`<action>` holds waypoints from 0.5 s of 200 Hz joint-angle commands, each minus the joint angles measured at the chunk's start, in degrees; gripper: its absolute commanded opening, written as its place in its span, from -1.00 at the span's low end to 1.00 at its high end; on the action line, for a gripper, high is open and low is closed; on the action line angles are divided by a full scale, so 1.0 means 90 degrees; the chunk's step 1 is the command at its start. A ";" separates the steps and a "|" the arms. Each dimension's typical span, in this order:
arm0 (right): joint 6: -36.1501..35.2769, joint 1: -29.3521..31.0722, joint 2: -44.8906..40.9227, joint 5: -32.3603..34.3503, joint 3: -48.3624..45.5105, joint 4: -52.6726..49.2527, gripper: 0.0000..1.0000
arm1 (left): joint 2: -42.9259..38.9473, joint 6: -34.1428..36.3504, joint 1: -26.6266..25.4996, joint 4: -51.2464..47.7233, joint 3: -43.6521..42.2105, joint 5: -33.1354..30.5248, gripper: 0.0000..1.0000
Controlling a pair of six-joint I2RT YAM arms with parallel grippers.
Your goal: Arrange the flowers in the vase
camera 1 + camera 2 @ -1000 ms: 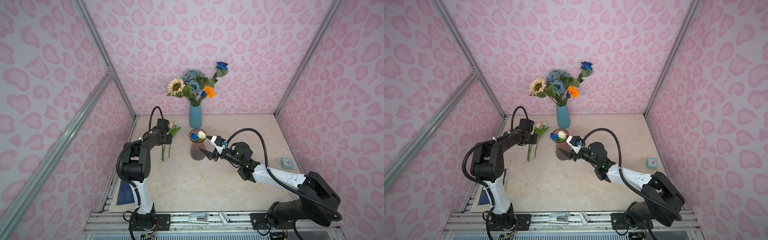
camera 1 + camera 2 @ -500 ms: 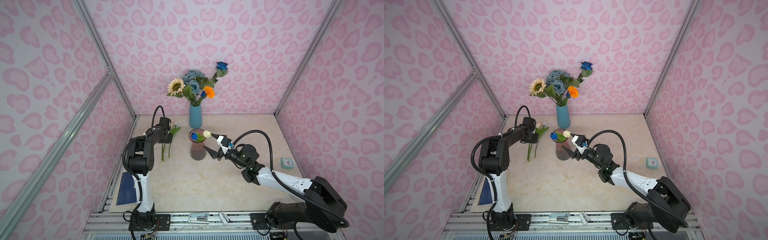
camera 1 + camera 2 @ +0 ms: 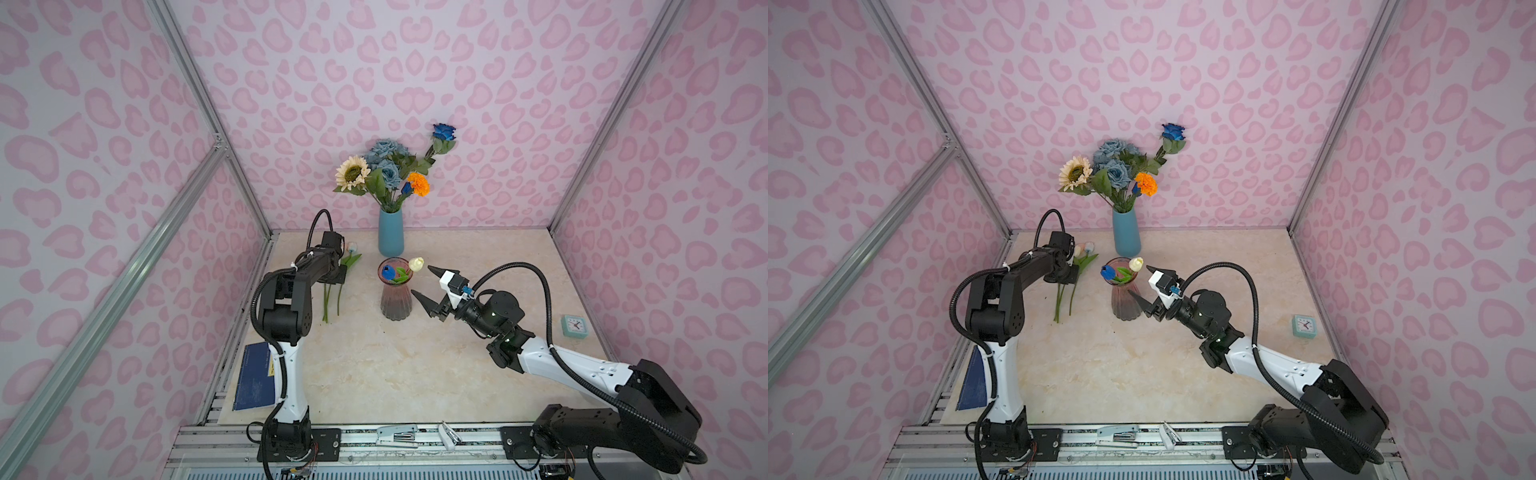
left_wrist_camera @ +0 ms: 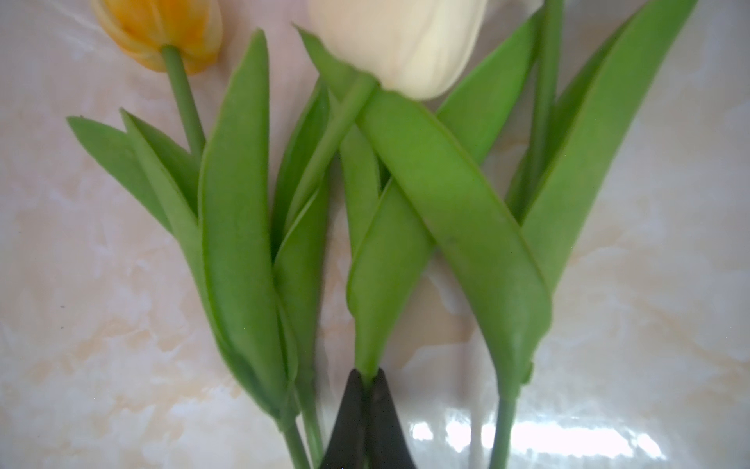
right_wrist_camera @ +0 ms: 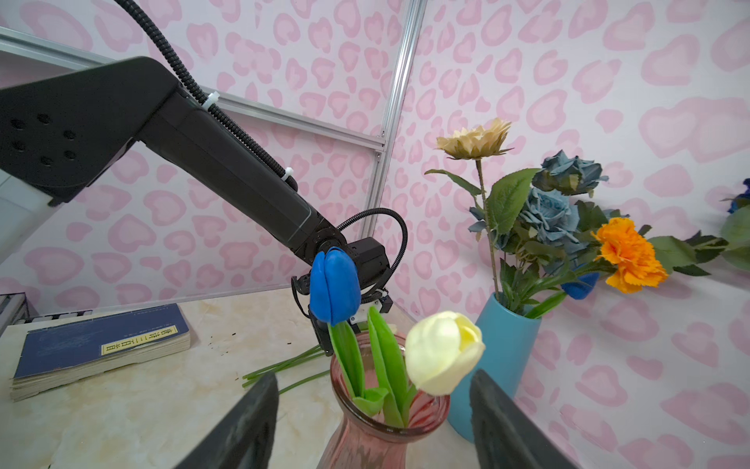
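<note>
A pink glass vase (image 3: 396, 299) (image 3: 1125, 303) (image 5: 365, 442) stands mid-table, holding a blue tulip (image 3: 388, 273) (image 5: 335, 288) and a cream tulip (image 3: 416, 263) (image 5: 444, 351). My right gripper (image 3: 424, 281) (image 3: 1140, 280) (image 5: 373, 385) is open just right of the vase's neck, touching nothing. More flowers lie left of the vase (image 3: 332, 299) (image 3: 1063, 299): a yellow tulip (image 4: 162, 28), a white tulip (image 4: 401, 44) and green leaves. My left gripper (image 3: 336, 277) (image 4: 367, 375) is low over them, shut on a green tulip stem.
At the back a blue vase (image 3: 390, 232) (image 5: 495, 357) holds a sunflower, dusty-blue roses, a blue rose and an orange marigold. A blue book (image 3: 255, 376) (image 5: 101, 345) lies front left. A mint clock (image 3: 575, 325) sits by the right wall.
My left gripper has closed on a stem of the tulips lying on the table. My right gripper stayed open and shifted slightly beside the vase.
</note>
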 commanded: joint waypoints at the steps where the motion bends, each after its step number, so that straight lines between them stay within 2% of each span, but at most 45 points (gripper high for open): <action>1: -0.0059 -0.0014 -0.0064 0.0107 -0.0080 0.0237 0.48 | -0.0263 -0.0062 -0.0014 -0.0259 -0.0007 -0.0115 -0.94; 37: -0.0062 -0.0044 -0.0159 0.0165 -0.0146 0.0273 0.48 | -0.0955 -0.0232 -0.0065 -0.0243 -0.0193 -0.0144 -0.94; 72: -0.0011 -0.0063 -0.0179 0.0194 -0.0190 0.0363 0.48 | -0.1920 -0.0371 -0.0075 0.0079 -0.0614 0.0225 -0.94; 100: 0.0032 -0.0063 -0.0139 0.0175 -0.0172 0.0428 0.48 | -0.2129 -0.0375 -0.0076 -0.0125 -0.0566 0.0256 -0.94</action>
